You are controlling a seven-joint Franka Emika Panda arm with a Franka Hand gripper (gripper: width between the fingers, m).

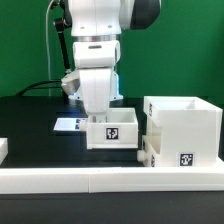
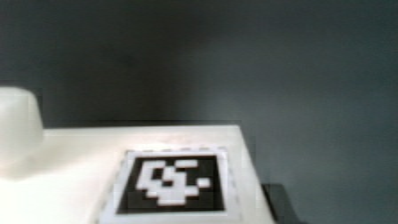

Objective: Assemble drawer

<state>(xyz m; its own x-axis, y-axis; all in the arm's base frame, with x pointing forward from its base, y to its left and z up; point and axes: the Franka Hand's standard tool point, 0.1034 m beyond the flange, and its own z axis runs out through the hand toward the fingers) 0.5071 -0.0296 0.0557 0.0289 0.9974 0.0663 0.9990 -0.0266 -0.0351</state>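
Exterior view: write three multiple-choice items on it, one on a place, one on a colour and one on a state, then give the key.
1. Where does the centre tray stand relative to the large shell?
A. on the exterior view's left of it
B. on the exterior view's right of it
C. inside it

2. What colour is the table?
A. white
B. black
C. green

3. How is the large shell's top?
A. open
B. closed by a lid
C. covered by a tray

Key:
1 A: the tray sits left of the shell in this view.
2 B: the bare surface is black.
3 A: its inner walls show from above.
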